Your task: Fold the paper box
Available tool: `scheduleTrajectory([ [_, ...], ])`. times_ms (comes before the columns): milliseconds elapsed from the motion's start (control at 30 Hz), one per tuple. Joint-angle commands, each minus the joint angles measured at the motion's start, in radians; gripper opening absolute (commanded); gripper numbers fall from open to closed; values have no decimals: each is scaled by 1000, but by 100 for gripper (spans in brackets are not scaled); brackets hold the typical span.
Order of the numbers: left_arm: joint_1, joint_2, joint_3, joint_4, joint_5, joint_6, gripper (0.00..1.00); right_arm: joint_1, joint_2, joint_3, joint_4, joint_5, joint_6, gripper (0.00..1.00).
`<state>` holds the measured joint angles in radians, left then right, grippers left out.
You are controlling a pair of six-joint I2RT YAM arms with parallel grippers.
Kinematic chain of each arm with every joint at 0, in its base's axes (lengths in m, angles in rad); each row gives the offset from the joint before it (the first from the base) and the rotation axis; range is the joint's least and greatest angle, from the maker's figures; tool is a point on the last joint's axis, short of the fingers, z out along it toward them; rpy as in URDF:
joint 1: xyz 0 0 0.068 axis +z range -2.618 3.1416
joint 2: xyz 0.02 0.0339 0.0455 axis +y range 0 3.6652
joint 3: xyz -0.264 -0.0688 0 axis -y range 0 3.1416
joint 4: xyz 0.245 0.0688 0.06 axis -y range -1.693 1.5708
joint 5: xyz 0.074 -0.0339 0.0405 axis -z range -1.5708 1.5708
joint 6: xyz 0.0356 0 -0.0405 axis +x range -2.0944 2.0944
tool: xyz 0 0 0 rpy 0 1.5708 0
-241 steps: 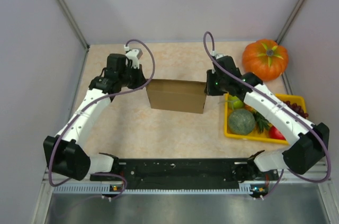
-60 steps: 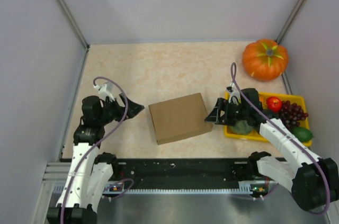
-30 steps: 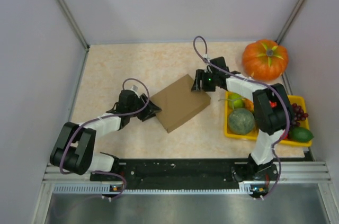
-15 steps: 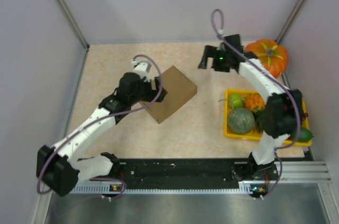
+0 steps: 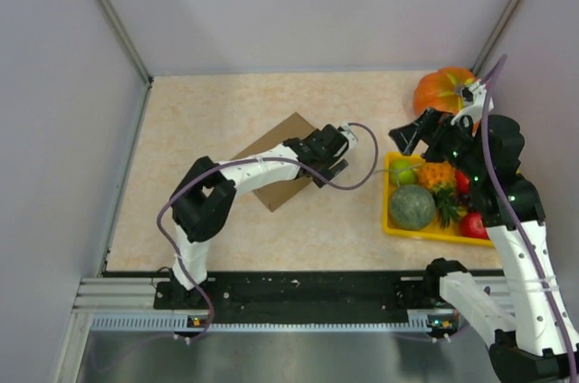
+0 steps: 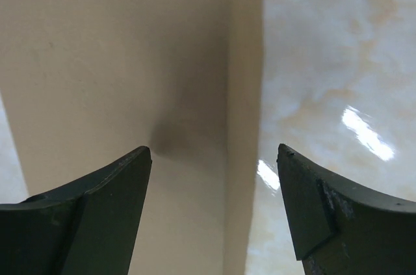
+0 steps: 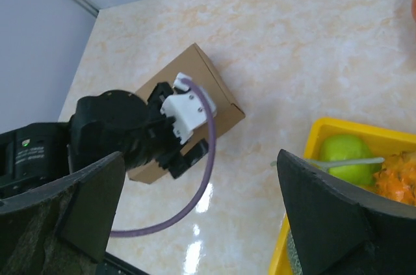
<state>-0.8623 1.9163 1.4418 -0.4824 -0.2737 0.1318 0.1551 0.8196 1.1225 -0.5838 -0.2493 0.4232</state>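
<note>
Left claw (image 5: 331, 156) fingers apart, gripping nothing. Closed plain brown cardboard box (image 5: 288, 132) lies flat on the beige marbled worktop (image 5: 199, 120), directly under this claw. Right claw (image 5: 412, 134) wide apart, empty, box well to its left, yellow plastic fruit tray (image 5: 391, 220) just beside it.

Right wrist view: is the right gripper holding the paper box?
No, the right gripper is open and empty, and the paper box lies on the table apart from it.

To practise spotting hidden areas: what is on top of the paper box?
The open left hand hangs over one edge of the paper box, its arm crossing the top. Surface beneath them is hidden; contact unclear.
</note>
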Motion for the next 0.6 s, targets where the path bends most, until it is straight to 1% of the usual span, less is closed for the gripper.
scheduleTrajectory([
  [0, 25, 110, 119, -74, -300, -47, 79, 3, 19, -24, -28, -45, 5, 98],
  [33, 35, 124, 129, -117, -333, -78, 77, 4, 23, -29, -27, -48, 2, 98],
  [133, 100, 147, 115, -120, -292, -106, 71, 3, 32, -41, -18, -47, -11, 98],
  [233, 172, 159, 111, -117, -262, -106, 61, 3, 41, -64, 8, -62, -9, 98],
  [267, 193, 159, 111, -98, -256, -97, 59, 3, 47, -72, 30, -73, -8, 98],
  [300, 242, 164, 135, -107, -254, -92, 59, 3, 52, -87, 41, -76, -1, 98],
  [367, 294, 174, 176, -128, -240, -86, 58, 3, 62, -96, 59, -88, 0, 98],
  [400, 355, 197, 230, -134, -228, -84, 58, 1, 73, -101, 64, -90, 2, 98],
  [467, 425, 236, 302, -171, -202, -87, 57, 3, 82, -104, 71, -99, 5, 97],
  [500, 489, 286, 403, -230, -191, -99, 56, 3, 85, -107, 78, -103, 5, 97],
  [567, 541, 338, 501, -265, -168, -95, 56, 3, 90, -107, 84, -111, 5, 97],
])
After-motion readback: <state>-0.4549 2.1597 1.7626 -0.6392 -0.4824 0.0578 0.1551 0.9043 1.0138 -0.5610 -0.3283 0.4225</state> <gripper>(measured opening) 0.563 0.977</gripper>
